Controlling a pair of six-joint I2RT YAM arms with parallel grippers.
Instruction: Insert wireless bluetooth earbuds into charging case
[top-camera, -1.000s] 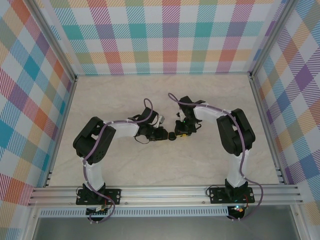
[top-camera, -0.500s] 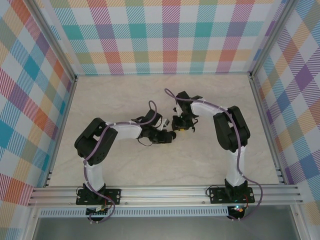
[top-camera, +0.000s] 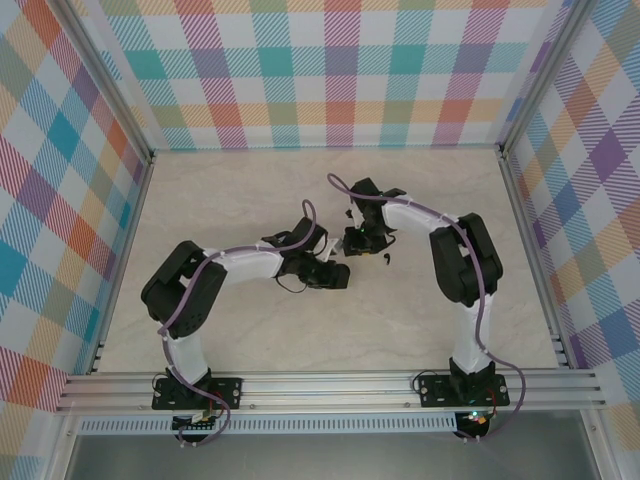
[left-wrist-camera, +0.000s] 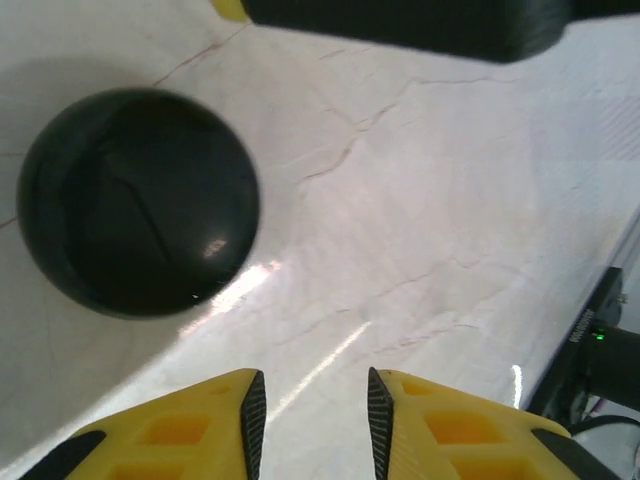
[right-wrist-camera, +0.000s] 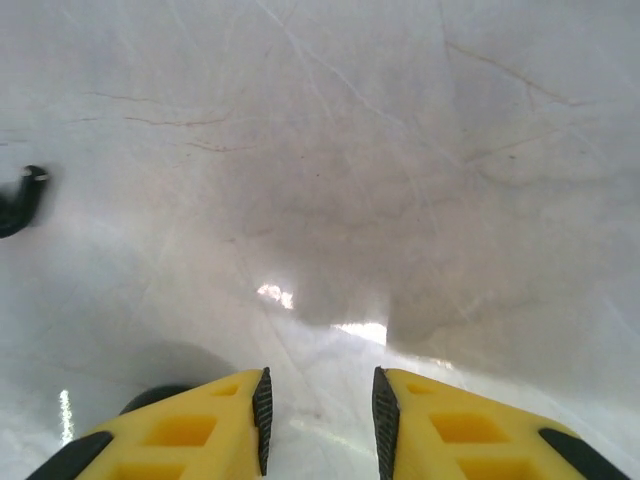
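Right arm (top-camera: 455, 260) reached out slightly; left tool (left-wrist-camera: 312, 415), right tool (right-wrist-camera: 318, 415) apart, empty, far from table (top-camera: 250, 340) edges.

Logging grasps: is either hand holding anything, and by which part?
Nothing is held. The left hand and the right hand each show only bare table between their tips; the black disc lies apart, ungripped.

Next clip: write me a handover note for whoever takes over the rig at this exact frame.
Left gripper: slightly open, empty, low over the table.
Right gripper: slightly open, empty, close beside the left one mid-table.
Round black case: on the table just ahead of the left gripper; I cannot tell if it is open.
One black earbud: loose on the table near the right gripper.
Done: no earbud seen seated.
Left: pick up the earbud and seat it in the case.
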